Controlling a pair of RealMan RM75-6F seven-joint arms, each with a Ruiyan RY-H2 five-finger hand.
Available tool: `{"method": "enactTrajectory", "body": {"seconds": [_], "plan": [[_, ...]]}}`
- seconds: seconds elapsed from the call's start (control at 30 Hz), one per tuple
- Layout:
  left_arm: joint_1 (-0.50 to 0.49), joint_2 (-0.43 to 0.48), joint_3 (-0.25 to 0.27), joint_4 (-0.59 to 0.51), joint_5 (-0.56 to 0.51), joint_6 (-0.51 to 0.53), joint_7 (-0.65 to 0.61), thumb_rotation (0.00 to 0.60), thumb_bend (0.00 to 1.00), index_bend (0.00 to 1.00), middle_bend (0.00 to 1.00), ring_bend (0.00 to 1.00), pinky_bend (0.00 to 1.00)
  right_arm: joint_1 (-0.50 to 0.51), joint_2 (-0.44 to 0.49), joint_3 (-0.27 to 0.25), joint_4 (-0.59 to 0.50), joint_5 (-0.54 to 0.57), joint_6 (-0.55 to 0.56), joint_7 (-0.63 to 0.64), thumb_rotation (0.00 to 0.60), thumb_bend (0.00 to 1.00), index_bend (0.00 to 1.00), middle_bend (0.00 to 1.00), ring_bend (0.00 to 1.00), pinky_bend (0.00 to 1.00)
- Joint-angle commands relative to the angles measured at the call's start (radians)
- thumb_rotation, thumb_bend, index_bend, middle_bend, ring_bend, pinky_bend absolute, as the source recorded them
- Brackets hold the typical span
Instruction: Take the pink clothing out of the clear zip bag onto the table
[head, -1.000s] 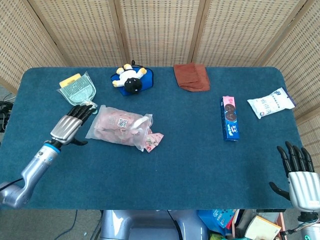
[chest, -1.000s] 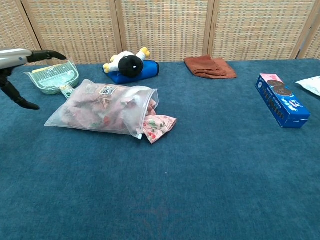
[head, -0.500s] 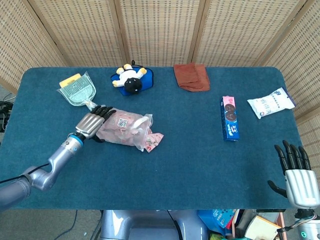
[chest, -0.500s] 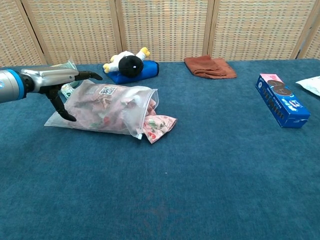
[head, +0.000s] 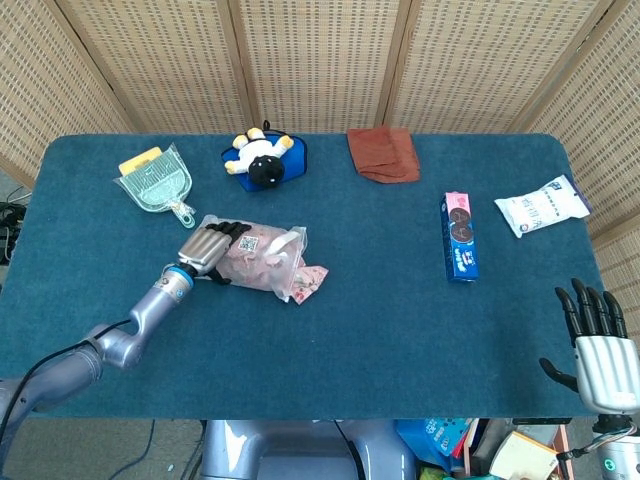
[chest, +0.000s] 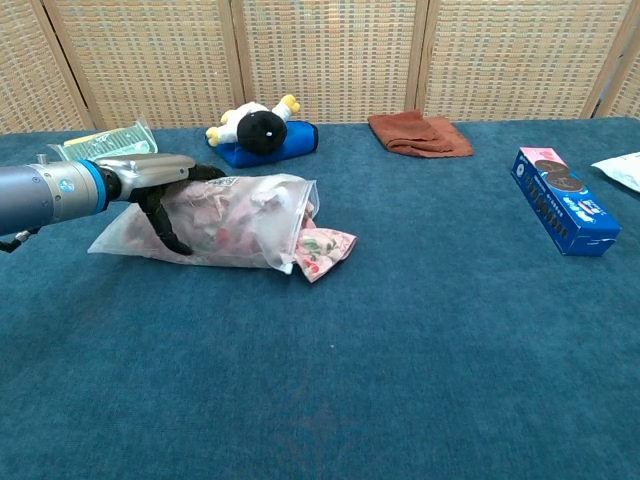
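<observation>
One robot hand (head: 208, 251) rests on one clear zip bag (head: 262, 264).

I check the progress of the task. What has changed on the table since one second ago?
The left hand moved right, from beside the dustpan onto the bag, its fingers now over it. The bag's open end and the pink clothing shifted slightly. The right hand stayed open at the table edge; nothing else moved.

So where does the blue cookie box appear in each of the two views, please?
Head view: the blue cookie box lies right of centre on the table, lengthwise away from the camera.
Chest view: the box is near the right edge, turned diagonally.
Shared landmark: the brown cloth lies farther back and to the left of it in both.
</observation>
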Motion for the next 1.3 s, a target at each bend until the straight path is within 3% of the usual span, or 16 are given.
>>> {"method": "enactTrajectory", "body": {"seconds": [0.03,0.3,0.43,0.57,0.73,0.87,1.03,1.3], "plan": [[0.009,-0.024,0.004,0.029,0.017,0.043,-0.072,0.600,0.30,0.57,0.61,0.54,0.59,0.000,0.000,-0.001,-0.001,0.001,-0.001,-0.001,0.600,0.00,0.00,0.00,0.00,0.00],[0.052,-0.038,0.020,0.040,0.123,0.279,-0.251,0.600,0.32,0.61,0.64,0.56,0.61,0.020,0.019,-0.016,-0.021,-0.010,-0.048,0.063,0.600,0.00,0.00,0.00,0.00,0.00],[0.077,-0.031,0.026,0.015,0.193,0.445,-0.379,0.600,0.32,0.61,0.64,0.56,0.61,0.066,0.089,-0.010,-0.044,-0.027,-0.115,0.235,0.600,0.00,0.02,0.00,0.00,0.00],[0.088,-0.042,0.029,-0.003,0.238,0.568,-0.475,0.600,0.32,0.62,0.64,0.56,0.61,0.121,0.180,0.015,-0.073,-0.040,-0.174,0.452,0.600,0.00,0.13,0.00,0.00,0.00],[0.072,-0.058,0.022,-0.033,0.248,0.596,-0.505,0.600,0.32,0.62,0.64,0.56,0.61,0.184,0.262,0.054,-0.113,-0.047,-0.223,0.632,0.600,0.00,0.24,0.00,0.00,0.00],[0.053,-0.085,0.007,-0.077,0.241,0.604,-0.509,0.600,0.32,0.62,0.64,0.56,0.61,0.243,0.313,0.086,-0.165,-0.051,-0.273,0.726,0.600,0.00,0.27,0.00,0.00,0.00],[0.031,-0.106,0.000,-0.132,0.237,0.594,-0.483,0.600,0.31,0.62,0.64,0.56,0.61,0.303,0.338,0.116,-0.239,-0.037,-0.332,0.713,0.600,0.00,0.27,0.00,0.00,0.00],[-0.007,-0.162,-0.030,-0.183,0.207,0.574,-0.445,0.600,0.32,0.62,0.64,0.56,0.61,0.414,0.344,0.172,-0.360,0.046,-0.451,0.590,0.600,0.00,0.27,0.00,0.00,0.00]]}}
